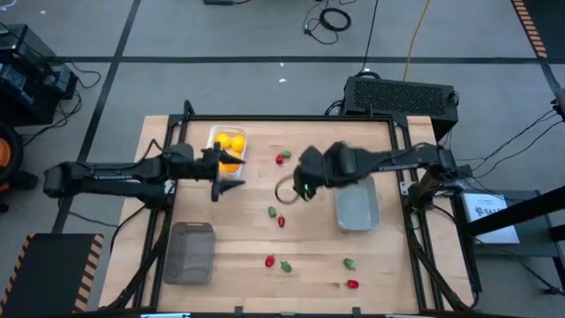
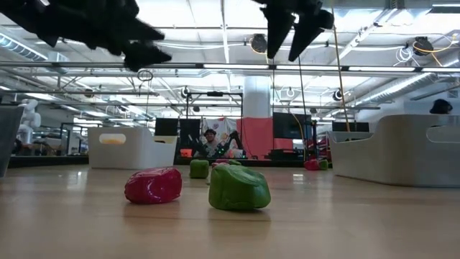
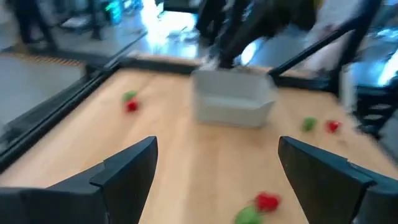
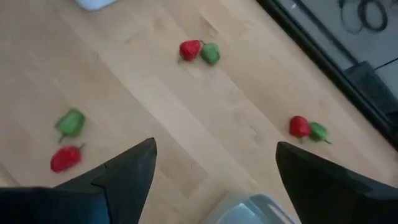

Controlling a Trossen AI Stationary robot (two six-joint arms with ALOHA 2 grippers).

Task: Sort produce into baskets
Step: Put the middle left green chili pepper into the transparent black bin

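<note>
Both grippers are standing wide open, holding nothing: left gripper hovering at the white plastic basket's 6 o'clock, right gripper at the grey basket's 9 o'clock, red and green toy produce lying loose on the wooden table

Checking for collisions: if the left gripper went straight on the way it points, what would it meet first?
Probably the light grey basket. The open left gripper faces it across the table; red and green pieces lie below and off to the sides. Depth is unclear.

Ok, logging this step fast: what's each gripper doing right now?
Left gripper: open, empty, beside the white basket of yellow fruit.
Right gripper: open, empty, above the table near the light grey basket.
</note>
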